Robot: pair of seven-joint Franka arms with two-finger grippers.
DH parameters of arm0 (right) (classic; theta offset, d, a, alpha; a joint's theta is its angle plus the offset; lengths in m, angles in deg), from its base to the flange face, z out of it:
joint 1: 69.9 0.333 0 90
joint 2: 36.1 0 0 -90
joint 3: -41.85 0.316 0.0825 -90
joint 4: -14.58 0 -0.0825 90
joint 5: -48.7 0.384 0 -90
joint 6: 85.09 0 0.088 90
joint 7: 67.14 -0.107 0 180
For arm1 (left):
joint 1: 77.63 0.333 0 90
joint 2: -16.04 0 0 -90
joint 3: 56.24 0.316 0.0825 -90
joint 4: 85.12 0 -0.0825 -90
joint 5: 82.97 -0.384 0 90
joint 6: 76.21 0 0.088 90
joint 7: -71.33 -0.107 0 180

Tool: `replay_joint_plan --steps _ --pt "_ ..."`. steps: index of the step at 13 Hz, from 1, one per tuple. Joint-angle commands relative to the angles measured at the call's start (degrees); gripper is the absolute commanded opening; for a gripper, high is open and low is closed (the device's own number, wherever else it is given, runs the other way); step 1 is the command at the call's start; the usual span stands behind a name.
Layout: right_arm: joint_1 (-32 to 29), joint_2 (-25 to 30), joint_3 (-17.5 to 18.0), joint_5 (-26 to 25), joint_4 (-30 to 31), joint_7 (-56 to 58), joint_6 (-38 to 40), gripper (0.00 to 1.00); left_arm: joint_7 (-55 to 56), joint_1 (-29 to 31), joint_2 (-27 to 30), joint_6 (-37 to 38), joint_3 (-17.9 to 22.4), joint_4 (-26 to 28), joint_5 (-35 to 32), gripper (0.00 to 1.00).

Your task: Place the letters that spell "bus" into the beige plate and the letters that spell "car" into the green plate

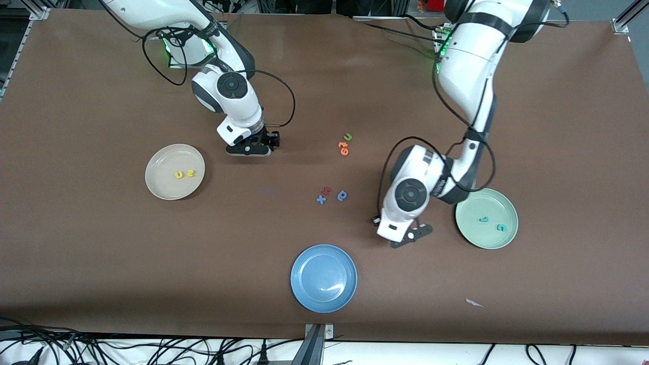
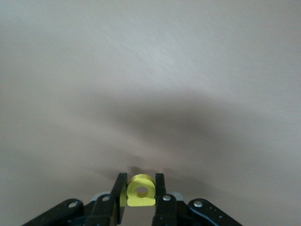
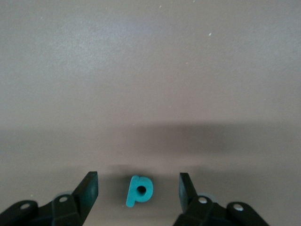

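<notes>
The round pale-green plate (image 1: 487,218) holds two small teal foam letters (image 1: 492,223). Just beside it, over bare table, the left gripper (image 2: 141,193) is clenched on a small yellow foam letter a (image 2: 140,190). Farther back, the round cream-beige plate (image 1: 175,171) carries two yellow foam letters (image 1: 184,174). Farthest, the right gripper (image 3: 138,188) is low with fingers spread, a teal foam letter p (image 3: 139,190) lying loose on the table between them.

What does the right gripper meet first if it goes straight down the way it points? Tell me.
Most likely the teal p. The right gripper points down at the table with its jaws open, and the letter lies flat between the fingers. How high above it the fingertips stand is unclear.
</notes>
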Motion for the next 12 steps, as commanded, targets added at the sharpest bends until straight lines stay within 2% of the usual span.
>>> replay_joint_plan --steps 1,4,6,8,9,10,12 --pt "0.4 -0.7 0.1 0.0 1.6 -1.1 -2.8 0.78 -18.8 5.8 4.3 7.1 -0.4 0.7 -2.5 0.13" --pt "0.4 -1.2 0.0 -1.9 4.0 -1.1 -6.0 0.78 -39.9 12.7 6.0 11.9 -0.2 0.7 -3.1 0.14" --pt "0.4 -1.4 -0.1 -2.3 4.0 -1.1 -6.1 0.78 -52.6 15.9 6.0 12.6 -0.1 0.9 -7.2 0.22" --pt "0.4 -1.6 -0.2 -3.3 4.0 -1.2 -6.1 0.77 -62.9 18.9 5.5 12.7 -0.2 1.5 -8.2 0.29" --pt "0.4 -1.9 -0.3 -3.8 4.0 -1.2 -6.1 0.74 -65.3 19.9 5.3 12.8 -0.2 1.6 -7.8 0.57" --pt "0.4 -2.0 -0.4 -3.9 4.0 -1.1 -6.1 0.74 -65.1 20.4 5.8 12.8 -0.3 1.3 -7.2 1.00" --pt "0.4 -2.2 -0.9 -4.8 4.0 -1.1 -6.2 0.74 -64.7 20.6 6.4 12.8 -0.1 0.6 -7.3 1.00"
